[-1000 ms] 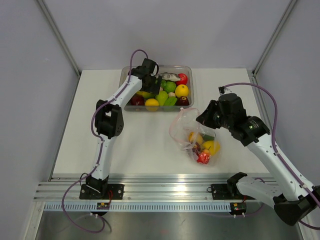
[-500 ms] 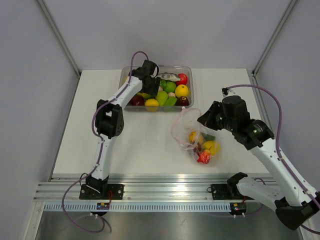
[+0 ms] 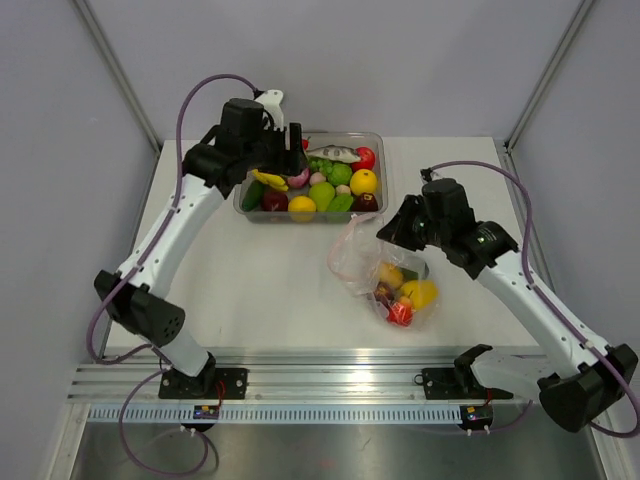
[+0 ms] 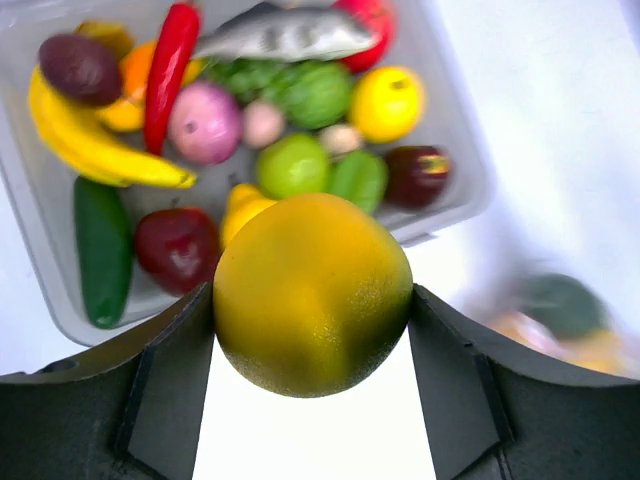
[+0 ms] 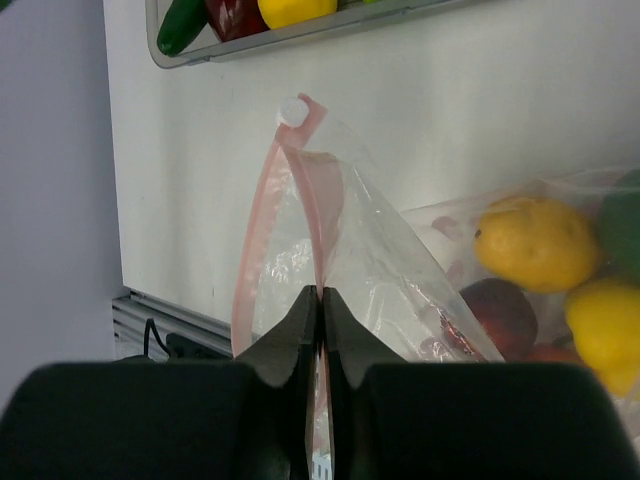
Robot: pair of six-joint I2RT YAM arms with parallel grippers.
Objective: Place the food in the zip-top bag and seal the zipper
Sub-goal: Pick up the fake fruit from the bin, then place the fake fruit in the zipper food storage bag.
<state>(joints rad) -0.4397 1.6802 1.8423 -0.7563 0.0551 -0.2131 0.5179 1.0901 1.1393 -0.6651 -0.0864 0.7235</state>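
Two robot arms work over a white table [image 3: 260, 290]. The left gripper [image 4: 312, 345] hangs above a clear tub [image 3: 377, 140] of toy produce, its jaws clamped on either side of a round, glossy yellow-orange fruit [image 4: 312, 285] that bulges out between the fingers. Just in front of the tub and to its right, the zip-top bag [image 3: 362, 255] lies with several pieces of food [image 3: 402, 295] already inside. The right gripper [image 5: 320, 302] has its jaws pressed together on the pink zipper [image 5: 252, 255] at the bag's mouth, lifting one lip so the opening stands as a narrow, slack loop. The main risk looks like a miss at the mouth. The fruit seems wide against that opening, and only one lip is held, so it could strike the strip, fold the film shut, and roll away across the table. A smooth ball held by two flat fingers may also slip out during the carry. If the fruit lands hard, the thin film might tug free of the right jaws. A fuller bag may also keep the zipper from meeting.
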